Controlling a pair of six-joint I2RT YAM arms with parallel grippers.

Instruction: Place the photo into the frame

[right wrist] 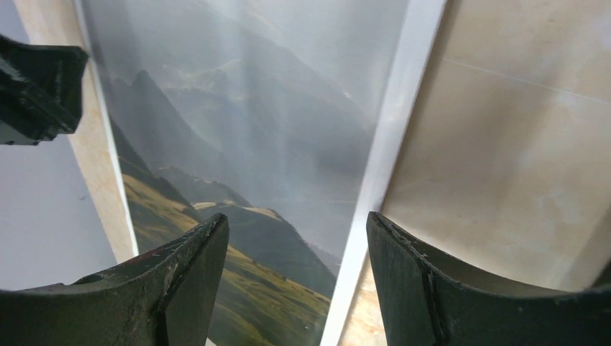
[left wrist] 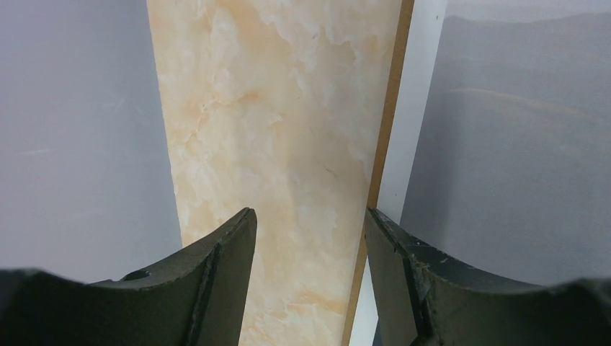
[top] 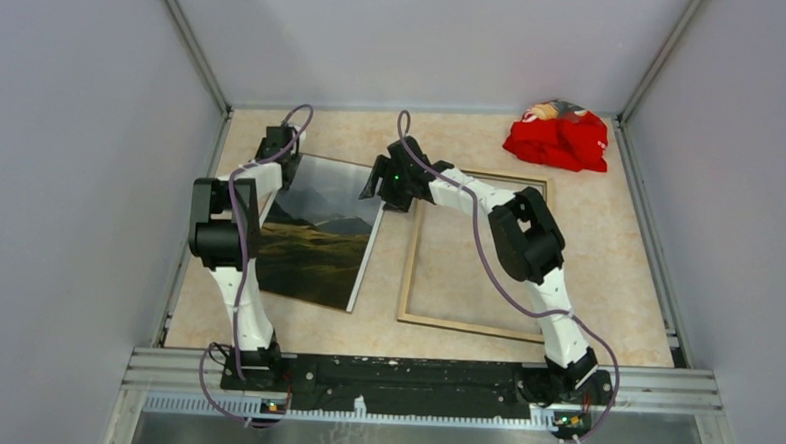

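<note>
The photo (top: 318, 234), grey mountains over green hills with a white border, lies picture side up on the table, left of centre. The frame (top: 408, 273) lies to its right with its tan wood side up. My left gripper (top: 277, 142) is open at the photo's far left corner. In the left wrist view (left wrist: 310, 213) bare table shows between its fingers, and the photo (left wrist: 519, 144) lies beside the right finger with a thin brown edge (left wrist: 389, 108) along its border. My right gripper (top: 376, 186) is open, and in its wrist view (right wrist: 297, 216) it straddles the photo's (right wrist: 238, 144) white right border.
A crumpled red cloth (top: 558, 137) lies at the far right corner. Grey walls (top: 91, 169) close in the table on the left, back and right. The left gripper (right wrist: 36, 86) shows at the top left of the right wrist view.
</note>
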